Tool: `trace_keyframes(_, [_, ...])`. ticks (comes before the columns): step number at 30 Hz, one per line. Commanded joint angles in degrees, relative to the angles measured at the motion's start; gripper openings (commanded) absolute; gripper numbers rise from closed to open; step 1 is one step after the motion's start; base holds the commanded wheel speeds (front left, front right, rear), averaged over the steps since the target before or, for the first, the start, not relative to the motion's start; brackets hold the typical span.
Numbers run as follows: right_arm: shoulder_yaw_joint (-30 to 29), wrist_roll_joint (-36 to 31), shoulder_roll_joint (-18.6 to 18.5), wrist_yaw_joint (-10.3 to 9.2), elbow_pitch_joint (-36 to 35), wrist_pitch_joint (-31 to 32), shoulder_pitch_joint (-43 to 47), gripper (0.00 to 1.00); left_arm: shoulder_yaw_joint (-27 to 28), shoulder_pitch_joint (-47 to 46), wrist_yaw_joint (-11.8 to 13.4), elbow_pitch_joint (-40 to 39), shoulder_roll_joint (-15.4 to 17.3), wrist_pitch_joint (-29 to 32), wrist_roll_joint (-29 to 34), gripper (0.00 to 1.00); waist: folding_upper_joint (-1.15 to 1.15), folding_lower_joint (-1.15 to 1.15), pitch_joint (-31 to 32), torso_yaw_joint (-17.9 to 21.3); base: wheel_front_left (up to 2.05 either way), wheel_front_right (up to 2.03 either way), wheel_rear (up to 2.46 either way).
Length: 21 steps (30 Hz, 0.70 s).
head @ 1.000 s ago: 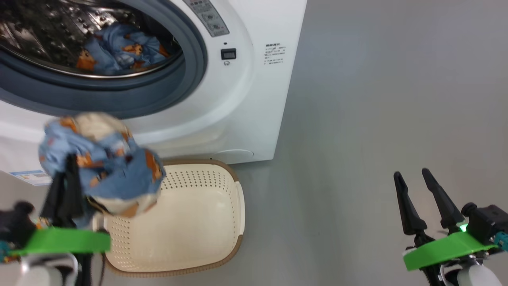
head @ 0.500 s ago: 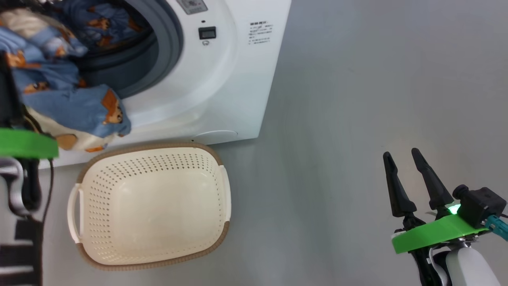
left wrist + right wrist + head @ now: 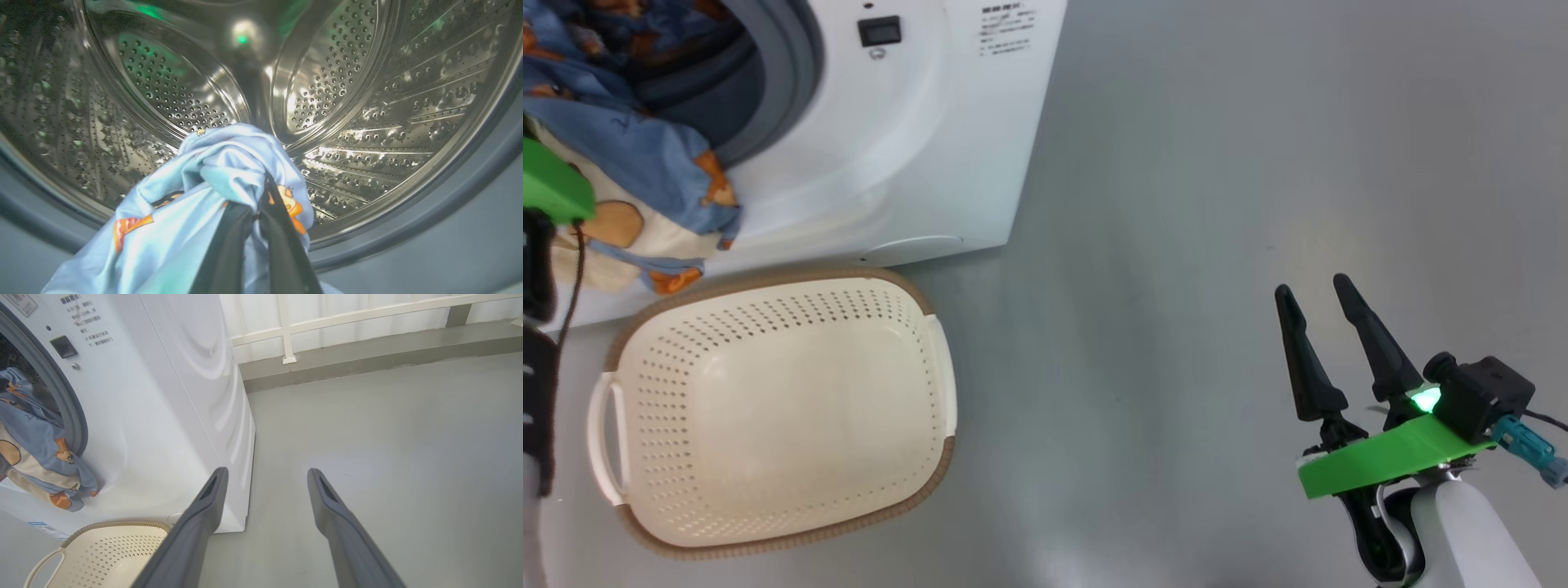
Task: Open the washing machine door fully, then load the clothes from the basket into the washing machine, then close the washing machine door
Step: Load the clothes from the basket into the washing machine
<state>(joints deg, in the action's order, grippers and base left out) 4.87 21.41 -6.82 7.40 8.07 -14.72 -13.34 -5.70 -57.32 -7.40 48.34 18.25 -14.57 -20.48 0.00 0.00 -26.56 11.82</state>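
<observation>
left gripper (image 3: 256,198) clenches the clothes (image 3: 171,237), bunched around its tips, at the washing machine (image 3: 367,122) opening.

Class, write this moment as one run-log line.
stage: loading | left tool: shut on clothes at washing machine opening | right tool: open, empty | basket: empty

A second ago the soft light-blue fabric bundle (image 3: 645,163) printed with orange and cream cartoon animals, pinched in the left jaws, hung at the lower left of the head view, over the cream-white perforated plastic basket (image 3: 768,320). Now it is at the upper left, draped over the grey rubber gasket (image 3: 796,77) of the big white front-loading washing machine (image 3: 915,147). The basket's inside, then half covered, lies bare. The head camera has swung too, so the machine and basket sit further left in the frame.
</observation>
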Motion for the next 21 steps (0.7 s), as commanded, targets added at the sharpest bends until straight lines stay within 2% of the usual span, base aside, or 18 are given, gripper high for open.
trace_keyframes(1, [1.40, 0.28, -0.03, 0.09, -1.40, -0.28, -0.85, 1.00, 0.69, -1.99, -0.09, -0.18, 3.40, 0.09, -0.68, 0.00, 0.00, 0.00, -1.24, 1.19, 0.00, 0.00, 0.00])
trace_keyframes(9, [3.22, 0.31, 0.73, 0.09, -1.45, -0.28, -2.53, 1.00, -4.42, -11.31, -0.09, 10.07, 5.78, 0.41, -3.87, 0.00, 0.00, 0.00, -4.17, 4.01, 0.00, 0.00, 0.00])
trace_keyframes(13, [3.69, 0.37, 1.11, 0.09, -1.56, -0.28, -3.02, 1.00, -6.12, -14.73, -0.09, 10.63, 7.42, -0.21, -3.16, 0.00, 0.00, 0.00, -5.33, 5.12, 0.00, 0.00, 0.00])
trace_keyframes(15, [3.78, 0.39, 1.28, 0.09, -1.72, -0.28, -3.29, 1.00, -5.67, -16.42, -0.02, 8.15, 8.55, -0.36, -2.20, 0.00, 0.00, 0.00, -6.14, 5.54, 0.00, 0.00, 0.00])
trace_keyframes(21, [3.52, 0.41, 1.81, 0.09, -2.30, -0.28, -4.32, 1.00, -0.06, -16.03, 1.91, -7.82, 10.57, -0.41, 2.81, 0.00, 0.00, 0.00, -8.49, 6.26, 0.00, 0.00, 0.00])
